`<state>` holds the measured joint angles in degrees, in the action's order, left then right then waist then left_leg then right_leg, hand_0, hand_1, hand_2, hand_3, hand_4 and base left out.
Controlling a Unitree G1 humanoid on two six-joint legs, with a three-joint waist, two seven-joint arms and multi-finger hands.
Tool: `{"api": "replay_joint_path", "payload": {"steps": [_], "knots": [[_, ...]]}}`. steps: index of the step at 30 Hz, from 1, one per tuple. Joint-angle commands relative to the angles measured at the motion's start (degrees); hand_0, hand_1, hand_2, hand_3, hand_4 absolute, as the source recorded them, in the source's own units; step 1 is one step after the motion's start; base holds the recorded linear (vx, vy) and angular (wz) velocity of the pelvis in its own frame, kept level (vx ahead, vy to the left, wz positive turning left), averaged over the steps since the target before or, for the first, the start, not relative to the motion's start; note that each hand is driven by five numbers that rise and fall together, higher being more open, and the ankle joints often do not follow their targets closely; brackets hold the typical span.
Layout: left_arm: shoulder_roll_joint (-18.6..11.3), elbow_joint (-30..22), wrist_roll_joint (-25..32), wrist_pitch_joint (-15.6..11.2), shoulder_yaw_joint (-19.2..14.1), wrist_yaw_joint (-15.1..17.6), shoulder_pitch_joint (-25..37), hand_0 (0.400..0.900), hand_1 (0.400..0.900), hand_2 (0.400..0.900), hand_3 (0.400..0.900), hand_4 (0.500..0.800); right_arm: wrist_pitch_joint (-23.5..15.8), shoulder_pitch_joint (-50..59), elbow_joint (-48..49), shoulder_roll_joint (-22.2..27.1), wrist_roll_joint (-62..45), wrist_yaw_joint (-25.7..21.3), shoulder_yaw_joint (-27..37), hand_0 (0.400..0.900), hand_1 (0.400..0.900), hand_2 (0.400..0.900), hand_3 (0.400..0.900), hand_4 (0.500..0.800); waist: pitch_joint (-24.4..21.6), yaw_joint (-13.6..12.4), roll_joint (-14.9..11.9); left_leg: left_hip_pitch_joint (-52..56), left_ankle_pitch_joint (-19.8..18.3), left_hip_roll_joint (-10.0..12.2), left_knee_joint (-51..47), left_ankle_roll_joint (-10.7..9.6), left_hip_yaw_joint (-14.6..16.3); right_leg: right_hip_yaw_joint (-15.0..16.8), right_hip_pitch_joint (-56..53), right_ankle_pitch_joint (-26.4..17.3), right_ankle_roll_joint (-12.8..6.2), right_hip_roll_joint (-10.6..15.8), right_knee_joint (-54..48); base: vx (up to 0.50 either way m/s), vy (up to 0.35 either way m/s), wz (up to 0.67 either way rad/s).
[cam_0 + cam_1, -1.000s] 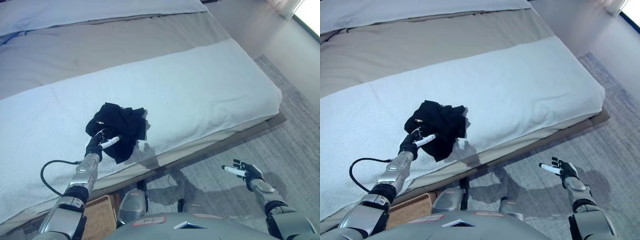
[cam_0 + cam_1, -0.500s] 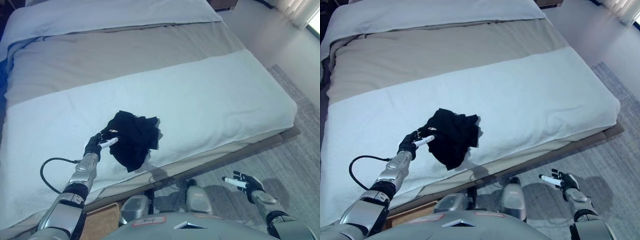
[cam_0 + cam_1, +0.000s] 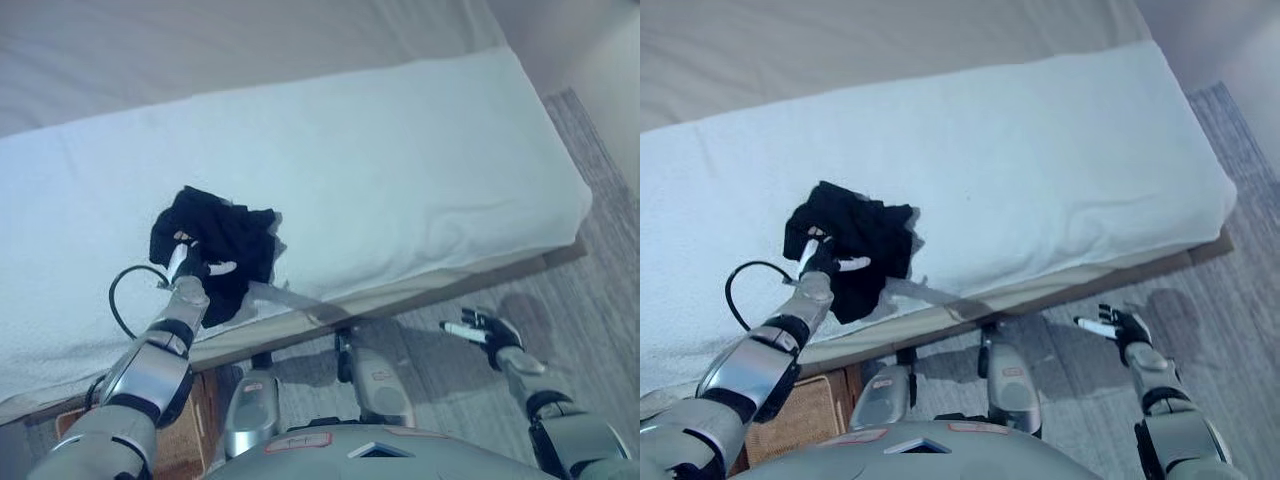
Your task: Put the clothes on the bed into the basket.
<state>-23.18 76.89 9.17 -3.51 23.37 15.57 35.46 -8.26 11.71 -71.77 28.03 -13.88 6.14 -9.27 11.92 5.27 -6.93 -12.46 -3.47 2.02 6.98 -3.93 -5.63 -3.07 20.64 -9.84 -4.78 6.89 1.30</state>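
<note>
A crumpled black garment (image 3: 225, 240) lies on the white-covered bed (image 3: 400, 170), close to its near edge. My left hand (image 3: 190, 264) has its fingers spread against the cloth and does not hold it. Low on the right, my right hand (image 3: 485, 327) hovers over the floor with straight fingers and holds nothing. A woven basket (image 3: 805, 415) shows partly at the lower left, below the bed edge, mostly hidden by my left arm.
The bed's wooden base (image 3: 480, 270) runs along its near side. Grey carpet (image 3: 600, 260) covers the floor on the right. A beige blanket (image 3: 200, 40) lies across the far part of the bed.
The camera has tilted down and shifted. My left hand has moved down to the black garment, and the basket shows more. The right hand has stayed low and open.
</note>
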Motion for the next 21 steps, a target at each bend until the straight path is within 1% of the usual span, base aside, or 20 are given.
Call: {"api": "replay_joint_path", "payload": {"steps": [1,6,10,13,15,16,17,18,19,20,21], "knots": [[-3.32,2.43,-1.64,-2.23,-0.3,2.36,10.16,0.9,0.9,0.9,0.9,0.8,-0.95,1.08,1.39,3.73,-2.83,-1.12,-2.99,0.9,0.9,0.9,0.9,0.8,1.83,2.08,-0.56,-3.76,1.24,2.54,1.83,-1.44,2.84,3.16,4.04,-1.48,-5.06,3.84,3.93,-0.11,-0.024,-0.19],[-6.92,4.87,-5.78,-0.8,-0.29,6.13,13.93,0.9,0.9,0.9,0.9,0.8,-1.57,1.44,5.8,4.71,-2.78,-1.41,-4.58,0.9,0.9,0.9,0.9,0.8,3.16,3.61,-1.53,-7.28,1.25,2.95,3.36,-1.6,3.49,3.83,7.79,-2.26,-5.2,3.42,4.41,-0.08,-0.022,-0.12],[-9.4,5.78,-8.54,0.67,-0.52,7.93,15.18,0.9,0.9,0.9,0.9,0.8,-2.14,1.53,8.75,5.8,-2.93,-1.47,-5.25,0.9,0.9,0.9,0.9,0.8,3.79,4.83,-2.17,-10.82,0.92,3.1,5.49,-1.79,3.46,3.95,10.4,-2.88,-5.27,3.53,4.73,-0.08,-0.023,-0.02],[-11.82,6.9,-10.36,2.17,-0.59,7.87,15.69,0.9,0.9,0.9,0.9,0.8,-2.5,1.81,11.19,6.85,-3.23,-1.24,-5.65,0.9,0.9,0.9,0.9,0.8,4.04,5.75,-2.78,-13.82,0.84,3.32,6.89,-2.01,3.5,4.0,12.25,-3.44,-5.26,3.5,4.61,-0.08,-0.023,-0.01],[-13.09,8.27,-11.91,3.48,-0.19,6.68,15.77,0.9,0.9,0.9,0.9,0.8,-2.45,2.52,12.64,8.01,-3.22,-0.9,-5.95,0.9,0.9,0.9,0.9,0.8,3.91,6.47,-3.05,-15.68,1.02,3.49,7.34,-2.19,3.37,3.98,13.63,-4.11,-5.34,3.38,4.28,-0.06,-0.006,-0.02],[-13.69,8.26,-11.8,3.72,-0.4,6.41,15.93,0.9,0.9,0.9,0.9,0.8,-2.41,2.91,13.39,8.45,-3.12,-1.0,-5.97,0.9,0.9,0.9,0.9,0.8,3.83,6.66,-3.16,-16.45,1.0,3.62,7.59,-2.28,3.4,3.98,14.2,-4.2,-5.32,3.37,4.17,-0.06,-0.003,-0.03],[-14.37,8.29,-11.81,3.88,-0.69,6.22,16.13,0.847,0.847,0.847,0.847,0.768,-2.39,3.01,13.66,8.78,-3.32,-0.89,-5.91,0.9,0.9,0.9,0.9,0.8,3.74,6.94,-3.3,-17.46,1.03,3.73,7.98,-2.38,3.38,4.01,14.9,-4.41,-5.34,3.33,4.11,-0.06,-0.008,-0.02],[-14.87,8.29,-11.55,3.62,-0.79,5.72,16.18,0.729,0.729,0.729,0.729,0.698,-2.35,3.18,14.49,9.27,-3.29,-0.82,-6.01,0.9,0.9,0.9,0.9,0.8,3.62,7.19,-3.37,-18.45,1.0,3.85,8.43,-2.48,3.34,3.98,15.7,-4.55,-5.33,3.29,4.05,-0.06,-0.015,0.01],[-15.17,8.01,-11.65,3.64,-0.63,5.65,16.31,0.582,0.582,0.582,0.582,0.609,-2.4,3.23,14.99,9.67,-3.21,-0.88,-5.97,0.9,0.9,0.9,0.9,0.8,3.57,7.28,-3.38,-19.09,1.0,4.02,8.75,-2.57,3.23,3.88,16.04,-4.57,-5.37,3.37,4.0,-0.05,-0.007,0.03],[-15.33,7.87,-11.4,3.45,-0.6,5.52,16.45,0.4,0.4,0.4,0.4,0.5,-2.43,3.18,15.64,9.9,-3.23,-0.8,-6.03,0.9,0.9,0.9,0.9,0.8,3.45,7.44,-3.34,-19.92,0.98,3.99,9.04,-2.64,3.04,3.71,16.63,-4.67,-5.32,3.31,3.97,-0.04,-0.015,0.07],[-15.35,7.62,-11.18,3.3,-0.73,5.53,16.57,0.4,0.4,0.4,0.4,0.5,-2.54,2.97,16.04,10.12,-3.18,-0.91,-5.94,0.9,0.9,0.9,0.9,0.8,3.4,7.62,-3.35,-20.81,0.95,4.01,9.55,-2.69,2.86,3.59,17.17,-4.75,-5.29,3.35,3.97,-0.03,-0.014,0.06]]}}
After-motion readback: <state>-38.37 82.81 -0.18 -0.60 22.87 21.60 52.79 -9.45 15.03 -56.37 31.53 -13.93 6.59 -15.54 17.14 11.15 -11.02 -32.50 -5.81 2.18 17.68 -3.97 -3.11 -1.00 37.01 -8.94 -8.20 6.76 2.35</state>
